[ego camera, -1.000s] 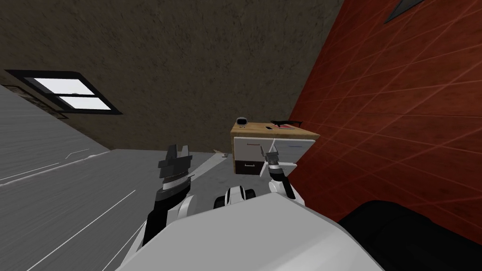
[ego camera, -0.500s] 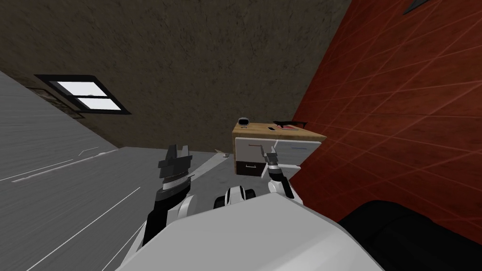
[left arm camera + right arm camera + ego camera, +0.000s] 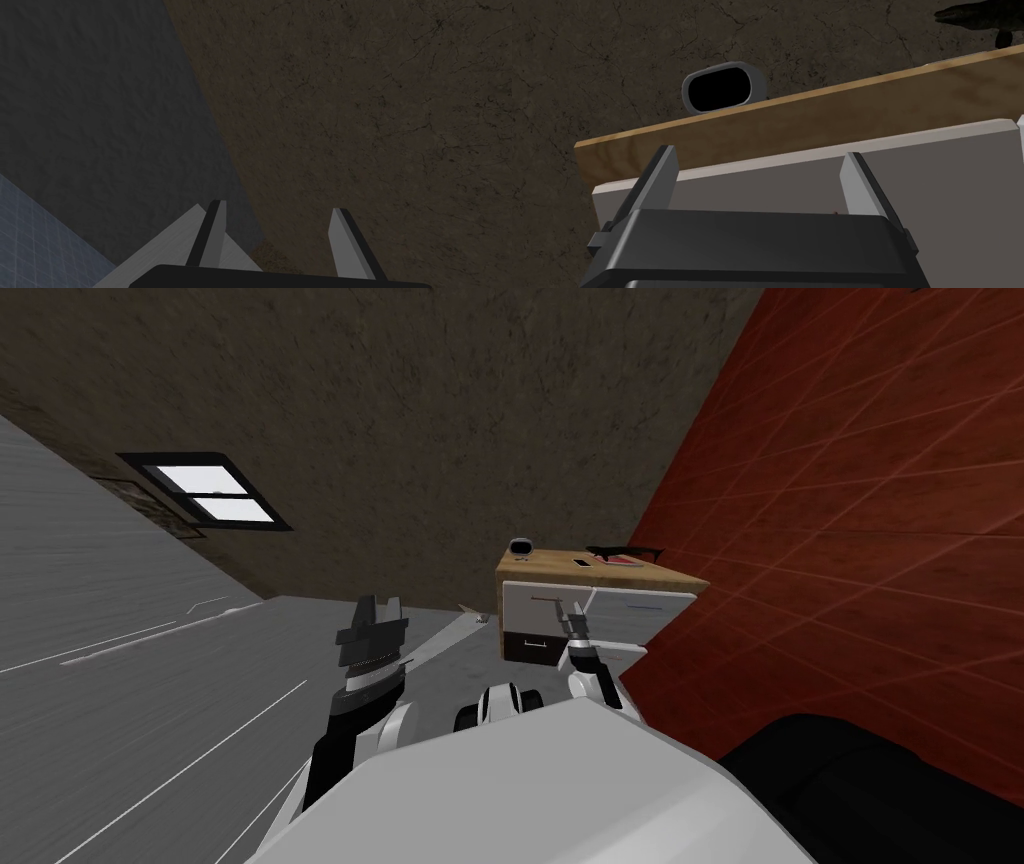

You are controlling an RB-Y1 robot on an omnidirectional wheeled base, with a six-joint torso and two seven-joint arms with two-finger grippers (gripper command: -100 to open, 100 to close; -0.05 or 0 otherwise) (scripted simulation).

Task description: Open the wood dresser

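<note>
see the window (image 3: pixel 215 493) further to the right than a second ago, and the dresser (image 3: pixel 590 571) a bit further right too. put that down to own turning, not to things moving. find the right pincer (image 3: pixel 577 610) at the same spot on the white top drawer (image 3: pixel 528 606) as before, just beside the thin handle (image 3: pixel 545 600). cannot tell any gap at the drawer, so judge the dresser not open yet, only lined up a little better for a pull.

find the dresser straight ahead, against the brown wall, next to the red tiled surface (image 3: pixel 850 488). see a wooden top, white drawers and one dark drawer (image 3: pixel 528 643) at the bottom left. see a small round grey thing (image 3: pixel 518 546) and a flat dark thing (image 3: pixel 622 553) on the top.

hold the right arm stretched forward and up, pincer pointing at the drawer front just under the wooden edge. from the right wrist, see both fingers (image 3: pixel 857 175) spread wide, released, gripping nothing, with the drawer front very near behind them. cannot see the handle there, maybe hidden by the dark block.

hold the left arm bent, off to the left, well away from the dresser. keep the left pincer (image 3: pixel 378 606) up, released too, fingers apart, nothing between.
</note>
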